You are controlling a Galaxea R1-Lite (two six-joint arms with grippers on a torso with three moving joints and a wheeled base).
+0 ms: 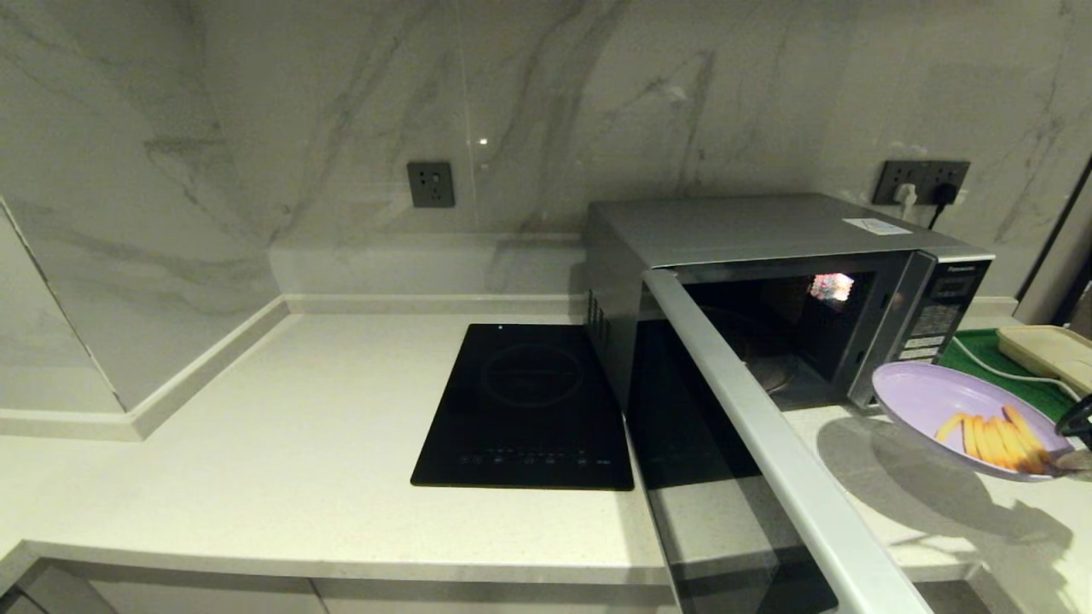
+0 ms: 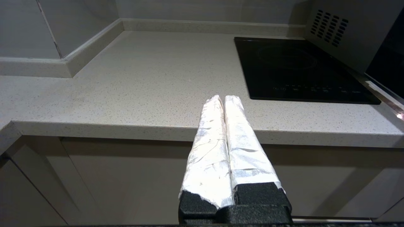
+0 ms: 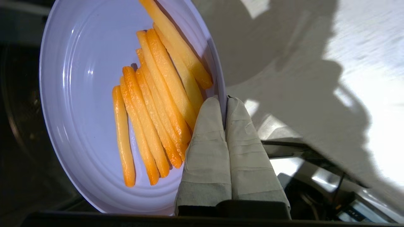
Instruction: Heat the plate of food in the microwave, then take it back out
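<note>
Marble counter | right tool clamped on plate of food rim | left tool closed, empty

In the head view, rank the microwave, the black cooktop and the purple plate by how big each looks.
1. Microwave, door open
2. Cooktop
3. Plate, held above the counter nearer the camera, so its real size is less sure

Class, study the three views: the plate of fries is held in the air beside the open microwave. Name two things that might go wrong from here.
1. The right gripper pinches only the rim of the plate of food, which looks tilted; the fries may slide off.
2. The microwave door stands open close beside the plate, so a swing could clip it.
</note>
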